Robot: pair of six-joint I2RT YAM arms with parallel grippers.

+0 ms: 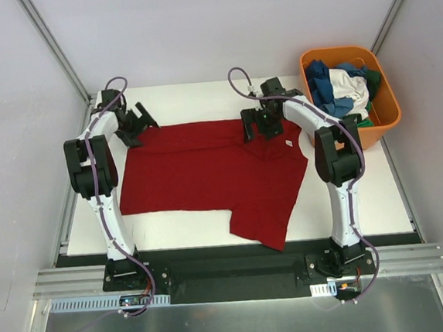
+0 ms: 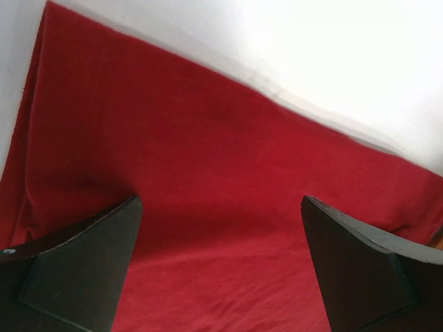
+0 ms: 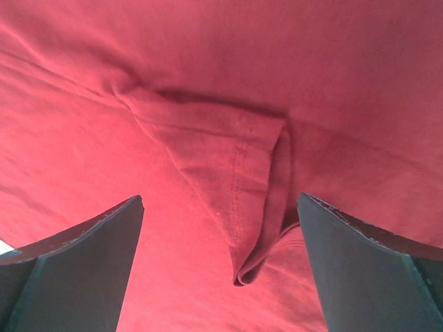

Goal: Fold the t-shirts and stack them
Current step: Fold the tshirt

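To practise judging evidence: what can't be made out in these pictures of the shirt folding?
- Top view: how many shirts fill the orange tub; the pile overlaps itself.
- Top view: the red t-shirt at its far right edge, under the right arm.
- Right wrist view: what lies beneath the folded flap; cloth fills the frame.
- Left wrist view: the shirt's far edge, blurred.

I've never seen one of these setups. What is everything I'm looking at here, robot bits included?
dark red t-shirt: one, dark red, spread on the table between the arms
heap of clothes: several pieces, blue, white and green, inside the tub
tub: one, orange, far right
table: one, white, under the shirt
base plate: one, black, near edge, under the arms
left gripper: one, black, open, over the shirt's far left edge
right gripper: one, black, open, over a fold on the shirt's far right side
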